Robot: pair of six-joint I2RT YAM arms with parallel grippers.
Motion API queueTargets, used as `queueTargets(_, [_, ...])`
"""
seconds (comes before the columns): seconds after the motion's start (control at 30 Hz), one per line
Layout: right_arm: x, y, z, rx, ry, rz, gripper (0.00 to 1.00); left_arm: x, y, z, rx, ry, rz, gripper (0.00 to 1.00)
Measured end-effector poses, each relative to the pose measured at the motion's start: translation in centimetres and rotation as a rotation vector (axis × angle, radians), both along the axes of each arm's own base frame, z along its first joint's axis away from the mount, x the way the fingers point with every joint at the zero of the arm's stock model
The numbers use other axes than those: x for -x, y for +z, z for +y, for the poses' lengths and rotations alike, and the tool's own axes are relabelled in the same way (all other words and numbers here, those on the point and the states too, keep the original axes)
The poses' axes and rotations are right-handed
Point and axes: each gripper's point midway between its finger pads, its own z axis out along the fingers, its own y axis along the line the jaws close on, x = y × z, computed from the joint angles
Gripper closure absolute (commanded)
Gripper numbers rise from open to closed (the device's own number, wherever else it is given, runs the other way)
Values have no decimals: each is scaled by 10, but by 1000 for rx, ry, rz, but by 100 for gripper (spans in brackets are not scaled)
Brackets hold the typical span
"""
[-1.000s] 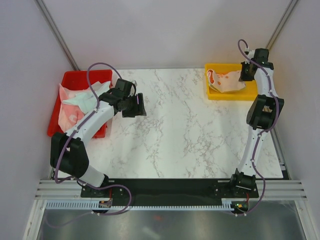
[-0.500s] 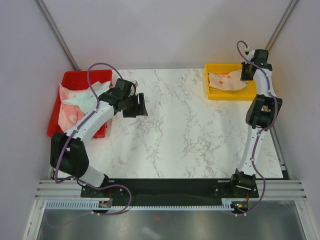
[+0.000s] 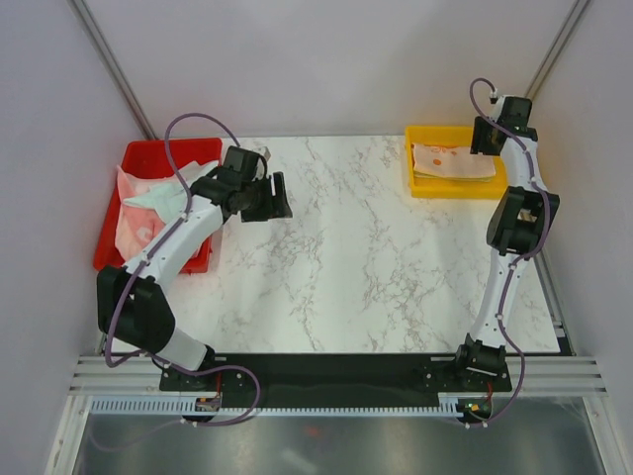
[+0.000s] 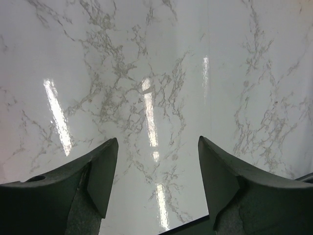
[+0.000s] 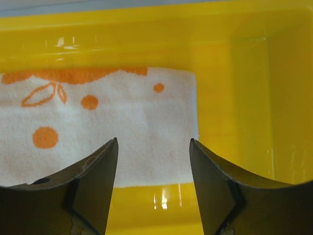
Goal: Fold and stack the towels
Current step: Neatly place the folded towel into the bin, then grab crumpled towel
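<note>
From above: loose towels point(image 3: 146, 203) fill the red tray point(image 3: 143, 153) at the left edge of the desk point(image 3: 356, 257). A folded towel point(image 3: 453, 161) lies in the yellow tray point(image 3: 455, 189) at the far right corner.

Left wrist: the left fingers point(image 4: 63, 196) stand open over the marble desk.

Right wrist: the right fingers point(image 5: 83, 196) stand open just above the folded towel.

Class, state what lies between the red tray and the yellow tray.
Top view: the open left hand hangs beside the red tray; from there to the yellow tray the table is bare.
</note>
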Motion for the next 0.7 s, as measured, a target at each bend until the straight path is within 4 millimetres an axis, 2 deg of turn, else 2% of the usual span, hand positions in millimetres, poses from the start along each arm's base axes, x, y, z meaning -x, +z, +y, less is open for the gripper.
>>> queueTargets(0.07, [11, 5, 3, -4, -31, 13, 32, -9, 16, 3, -9, 23, -49, 27])
queueTargets(0.13, [20, 22, 12, -16, -51, 1, 32, -22, 40, 8, -22, 66, -120, 27])
queueTargets(0.23, [38, 66, 49, -70, -44, -51, 32, -40, 82, 26, -47, 167, -243, 25])
queueTargets(0.3, [54, 101, 84, -108, -11, -103, 34, -46, 106, 50, -67, 257, -312, 25])
queueTargets(0.4, [88, 150, 160, -196, 94, -185, 50, -51, 122, 103, -95, 412, -349, 25])
queueTargets(0.43, [102, 160, 187, -237, 141, -201, 60, -53, 122, 124, -110, 472, -349, 25])
queueTargets(0.47, [116, 167, 215, -282, 195, -221, 66, -54, 121, 146, -122, 530, -343, 24])
queueTargets(0.53, [146, 166, 257, -354, 277, -217, 76, -56, 110, 181, -141, 619, -311, 23])
queueTargets(0.57, [160, 160, 275, -389, 313, -204, 76, -57, 101, 197, -145, 656, -283, 23])
queueTargets(0.63, [182, 139, 300, -443, 360, -162, 76, -60, 79, 224, -154, 711, -220, 21])
queueTargets(0.7, [201, 110, 319, -477, 388, -87, 75, -65, 56, 240, -172, 739, -163, 20])
